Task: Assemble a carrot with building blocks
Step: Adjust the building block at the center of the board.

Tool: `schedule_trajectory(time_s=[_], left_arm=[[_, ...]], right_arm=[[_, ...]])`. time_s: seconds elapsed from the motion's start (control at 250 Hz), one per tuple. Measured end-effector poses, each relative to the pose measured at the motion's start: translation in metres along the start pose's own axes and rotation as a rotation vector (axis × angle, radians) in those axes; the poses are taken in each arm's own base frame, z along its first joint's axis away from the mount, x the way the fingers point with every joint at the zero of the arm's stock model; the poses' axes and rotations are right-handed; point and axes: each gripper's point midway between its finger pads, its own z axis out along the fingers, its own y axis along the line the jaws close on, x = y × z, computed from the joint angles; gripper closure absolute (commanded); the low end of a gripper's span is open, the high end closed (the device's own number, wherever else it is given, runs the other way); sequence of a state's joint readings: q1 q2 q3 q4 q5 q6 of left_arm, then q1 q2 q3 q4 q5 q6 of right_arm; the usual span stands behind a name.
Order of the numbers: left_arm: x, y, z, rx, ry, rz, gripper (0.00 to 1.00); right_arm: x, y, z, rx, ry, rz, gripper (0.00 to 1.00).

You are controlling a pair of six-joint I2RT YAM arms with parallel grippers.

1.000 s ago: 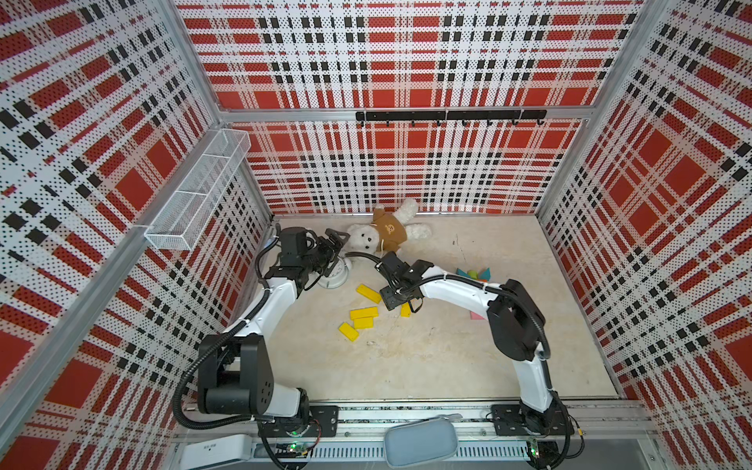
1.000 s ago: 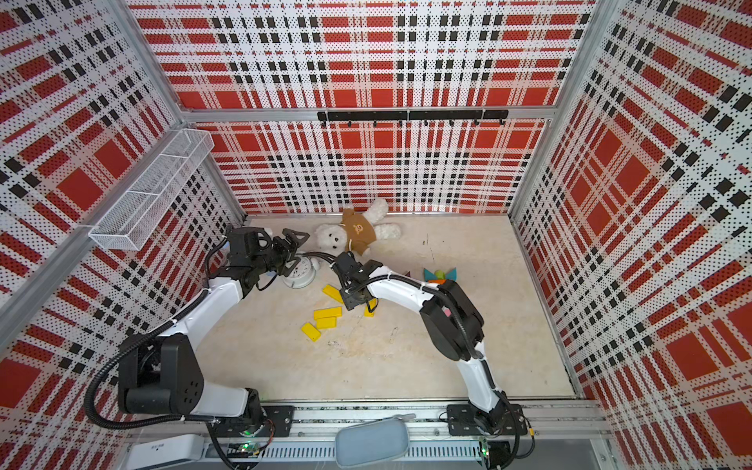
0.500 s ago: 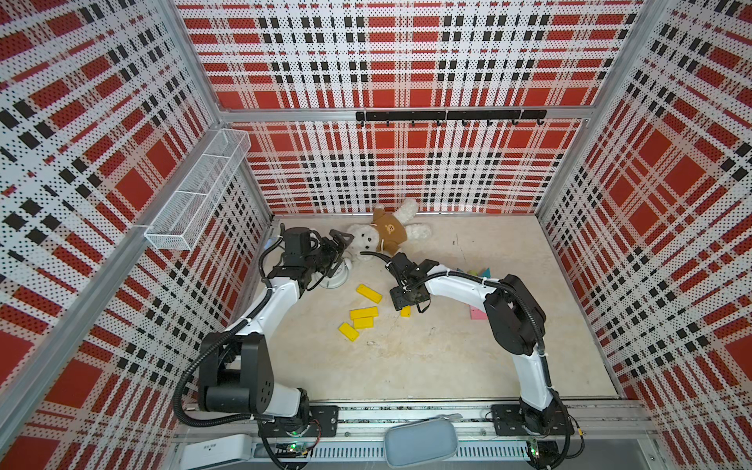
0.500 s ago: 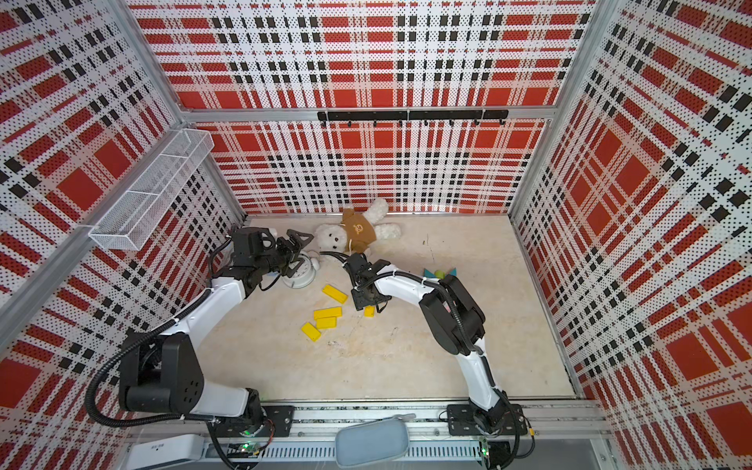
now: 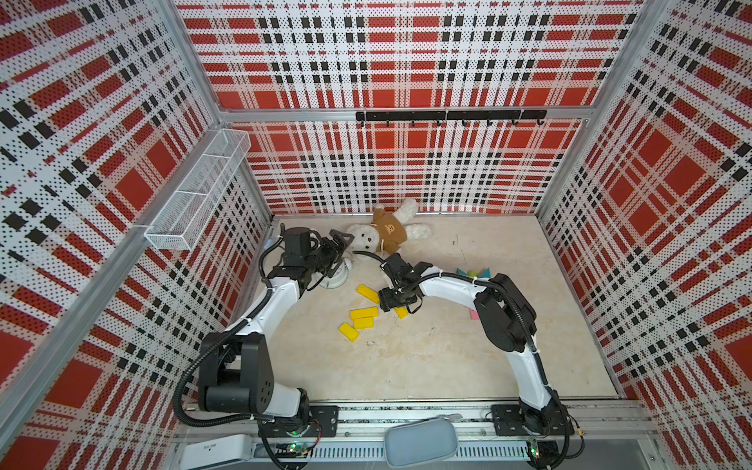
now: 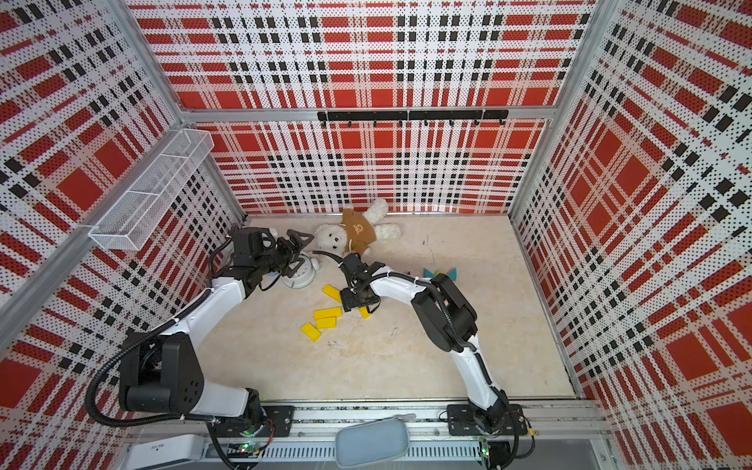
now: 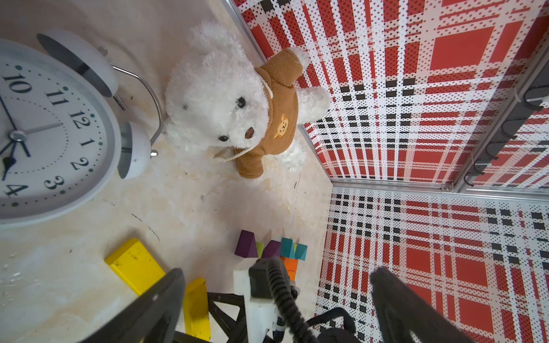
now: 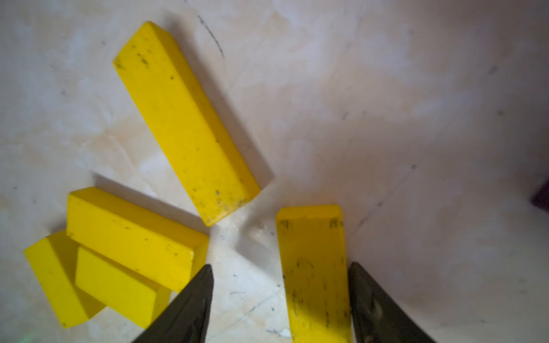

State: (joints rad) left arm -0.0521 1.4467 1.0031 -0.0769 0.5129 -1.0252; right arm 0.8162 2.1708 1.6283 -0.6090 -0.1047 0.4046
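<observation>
The frame edge is cutting off the white alarm clock [image 7: 44, 133] in the left wrist view, while right of centre in a top view the right arm [image 5: 447, 285] is hiding most of the pink block [image 5: 473, 314].

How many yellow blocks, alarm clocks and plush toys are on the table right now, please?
Yellow blocks: 5
White alarm clock: 1
Plush bear: 1
Total: 7
</observation>
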Motion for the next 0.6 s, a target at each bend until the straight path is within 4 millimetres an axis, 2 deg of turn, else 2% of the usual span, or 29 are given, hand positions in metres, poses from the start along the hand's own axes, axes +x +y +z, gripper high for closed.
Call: schedule_trajectory(time_s=[0.26,0.6], left_arm=[[0.001,0.0,0.0,0.002,0.004,0.0,0.0],[0.003,-0.001,0.001,0.004,0.009,0.003,0.0]], right_arm=[[-0.002,0.025,0.001,-0.122,-0.008,-0.03,0.3],[0.017,0.056,0.002,-0.244,0.045,-0.095,0.35]])
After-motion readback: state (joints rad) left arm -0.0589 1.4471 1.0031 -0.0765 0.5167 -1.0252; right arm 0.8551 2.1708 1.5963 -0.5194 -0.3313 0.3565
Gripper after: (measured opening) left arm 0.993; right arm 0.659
